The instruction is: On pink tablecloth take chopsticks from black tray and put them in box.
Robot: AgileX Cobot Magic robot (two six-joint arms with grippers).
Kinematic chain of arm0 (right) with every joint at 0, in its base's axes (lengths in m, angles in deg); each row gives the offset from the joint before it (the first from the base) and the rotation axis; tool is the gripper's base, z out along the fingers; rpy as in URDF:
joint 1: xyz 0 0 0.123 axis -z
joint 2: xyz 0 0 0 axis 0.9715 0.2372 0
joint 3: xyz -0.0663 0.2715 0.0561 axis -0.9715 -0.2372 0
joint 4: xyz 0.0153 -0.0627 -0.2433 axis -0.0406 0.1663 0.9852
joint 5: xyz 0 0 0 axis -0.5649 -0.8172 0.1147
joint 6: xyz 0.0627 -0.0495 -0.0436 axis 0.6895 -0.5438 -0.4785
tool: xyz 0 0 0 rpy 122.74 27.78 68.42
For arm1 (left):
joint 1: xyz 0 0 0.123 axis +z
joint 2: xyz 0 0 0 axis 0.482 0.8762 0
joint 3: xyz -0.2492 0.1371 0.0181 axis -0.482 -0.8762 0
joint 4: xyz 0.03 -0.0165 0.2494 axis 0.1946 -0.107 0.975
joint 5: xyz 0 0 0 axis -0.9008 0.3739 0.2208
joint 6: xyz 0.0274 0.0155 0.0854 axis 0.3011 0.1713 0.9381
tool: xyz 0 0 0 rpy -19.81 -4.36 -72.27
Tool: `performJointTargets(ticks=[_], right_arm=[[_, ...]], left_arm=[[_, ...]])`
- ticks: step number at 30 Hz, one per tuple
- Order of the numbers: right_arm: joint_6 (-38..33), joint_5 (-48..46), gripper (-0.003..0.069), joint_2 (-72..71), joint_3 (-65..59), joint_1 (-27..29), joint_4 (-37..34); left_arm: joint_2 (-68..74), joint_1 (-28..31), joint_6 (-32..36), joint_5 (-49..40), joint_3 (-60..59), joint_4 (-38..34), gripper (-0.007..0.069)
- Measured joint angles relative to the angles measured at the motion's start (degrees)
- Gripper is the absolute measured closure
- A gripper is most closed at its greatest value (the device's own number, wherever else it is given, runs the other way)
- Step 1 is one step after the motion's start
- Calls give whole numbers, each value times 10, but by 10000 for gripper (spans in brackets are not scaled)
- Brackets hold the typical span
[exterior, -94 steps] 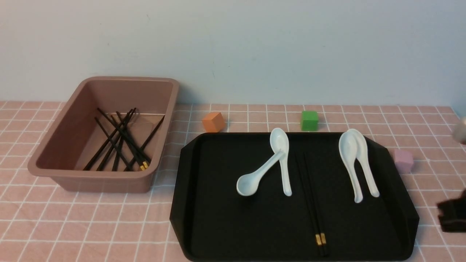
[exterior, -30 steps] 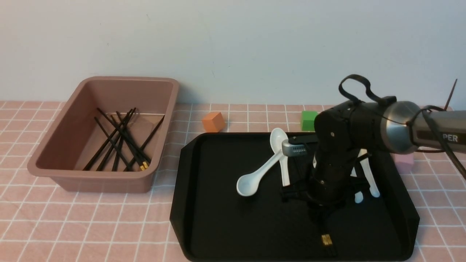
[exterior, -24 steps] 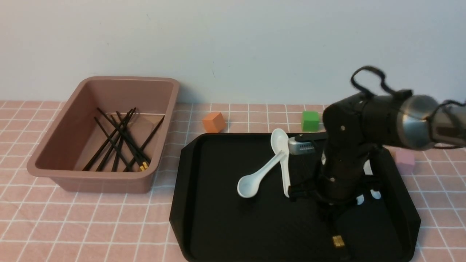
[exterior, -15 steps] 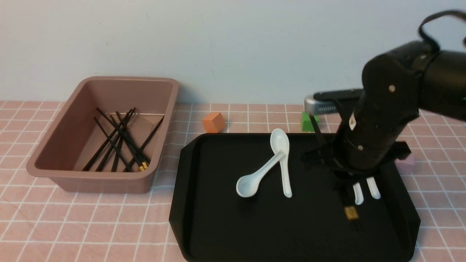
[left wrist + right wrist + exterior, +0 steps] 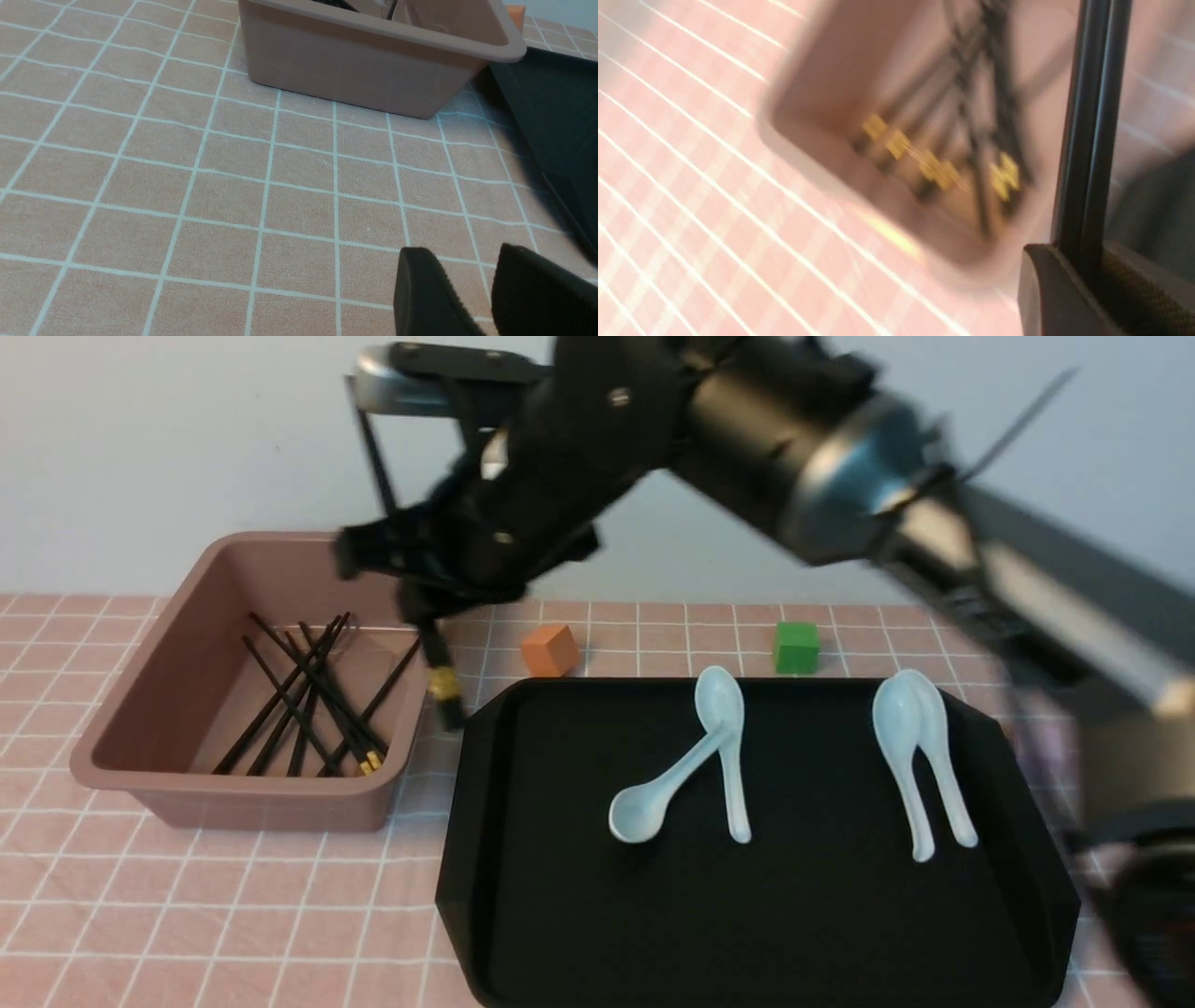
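My right gripper (image 5: 422,602) hangs over the right end of the pink-brown box (image 5: 233,786), shut on the pair of black chopsticks (image 5: 438,663). Their gold-banded ends point down beside the box's right wall; the thin ends stick up past the wrist. The right wrist view shows the chopsticks (image 5: 1087,140) clamped in that gripper (image 5: 1083,266) above the blurred box (image 5: 822,88). Several more chopsticks (image 5: 308,700) lie inside the box. The black tray (image 5: 560,915) sits on the pink tablecloth (image 5: 233,915). My left gripper (image 5: 467,298) hovers open over the tablecloth (image 5: 187,186), near the box (image 5: 364,70).
Two crossed white spoons (image 5: 719,747) and two nested ones (image 5: 920,756) lie on the tray. An orange cube (image 5: 548,649) and a green cube (image 5: 795,647) stand behind the tray. The right arm (image 5: 840,457) spans the scene above the tray. The tray's corner (image 5: 556,116) shows beside the left gripper.
The right gripper lifted the chopsticks off the tray and swung up and left, from over the tray's right part to above the box's right end. The spoons stayed put.
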State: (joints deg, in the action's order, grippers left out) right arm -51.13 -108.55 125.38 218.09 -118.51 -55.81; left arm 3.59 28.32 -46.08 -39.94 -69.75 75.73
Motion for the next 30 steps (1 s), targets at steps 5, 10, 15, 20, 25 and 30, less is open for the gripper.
performJointTargets(ticks=[5,10,15,20,25,30], right_arm=[[3,33,530,128,158,-1,-27],[7,108,489,203,211,-1,-38],[8,115,309,216,216,1,-39],[4,44,185,173,216,8,-33],[-45,-115,267,74,216,15,2],[-84,-174,460,-27,213,15,42]], left_arm=[[0,0,0,0,0,0,386],[0,0,0,0,0,0,386],[0,0,0,0,0,0,386],[0,0,0,0,0,0,386],[0,0,0,0,0,0,386],[0,0,0,0,0,0,386]])
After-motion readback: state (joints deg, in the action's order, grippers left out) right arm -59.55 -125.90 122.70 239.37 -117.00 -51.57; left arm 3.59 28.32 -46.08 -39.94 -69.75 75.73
